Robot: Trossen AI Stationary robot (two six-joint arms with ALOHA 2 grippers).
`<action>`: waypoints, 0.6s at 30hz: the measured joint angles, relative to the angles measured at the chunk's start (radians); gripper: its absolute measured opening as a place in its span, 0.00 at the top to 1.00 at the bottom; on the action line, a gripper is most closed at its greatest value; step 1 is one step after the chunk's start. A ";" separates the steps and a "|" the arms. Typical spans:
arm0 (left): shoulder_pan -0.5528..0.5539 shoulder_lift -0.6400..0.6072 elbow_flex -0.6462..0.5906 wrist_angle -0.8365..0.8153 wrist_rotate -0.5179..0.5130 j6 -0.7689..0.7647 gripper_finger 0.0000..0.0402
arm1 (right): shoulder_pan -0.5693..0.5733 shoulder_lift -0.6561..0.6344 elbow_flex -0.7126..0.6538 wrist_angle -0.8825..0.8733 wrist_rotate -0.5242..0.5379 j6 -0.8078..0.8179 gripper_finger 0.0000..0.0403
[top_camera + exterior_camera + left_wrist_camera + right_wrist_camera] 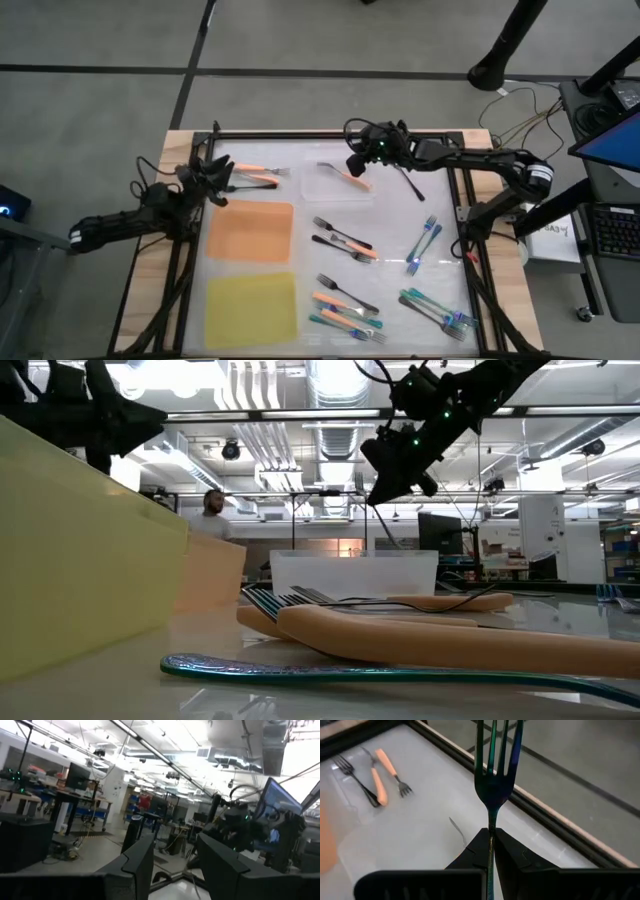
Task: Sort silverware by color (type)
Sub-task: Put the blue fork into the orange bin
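Fork, dark iridescent teal, pinched in our right gripper, tines straight ahead, above clear plastic tray; left gripper part open.

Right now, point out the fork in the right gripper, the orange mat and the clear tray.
teal fork (493, 780), right wrist view, neck just below the tines.
orange mat (250, 232), high view, centre of the mat.
clear tray (350, 573), low view, front wall.

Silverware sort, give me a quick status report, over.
Right gripper shut on a dark iridescent fork, raised near the clear tray. Left gripper open, empty, over the table's left side. Other forks loose on table. Nothing blocking.
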 joint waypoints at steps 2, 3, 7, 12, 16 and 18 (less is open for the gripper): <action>0.000 0.022 0.000 -0.001 0.000 -0.037 0.67 | 0.008 -0.003 0.012 0.002 0.000 -0.014 0.98; 0.000 0.033 0.000 -0.003 0.000 -0.062 0.67 | 0.010 -0.004 0.017 0.002 0.000 -0.021 0.98; 0.002 0.075 0.000 0.001 -0.057 -0.099 0.67 | 0.020 -0.004 0.033 0.000 0.000 -0.033 0.98; 0.001 0.115 0.000 0.045 -0.058 -0.151 0.67 | 0.025 -0.004 0.034 -0.002 0.000 -0.036 0.98; 0.001 0.138 0.000 0.121 -0.015 -0.272 0.67 | 0.025 -0.004 0.033 -0.003 0.000 -0.035 0.98; 0.001 0.144 0.000 0.126 0.043 -0.274 0.67 | 0.025 -0.004 0.032 -0.002 0.000 -0.034 0.98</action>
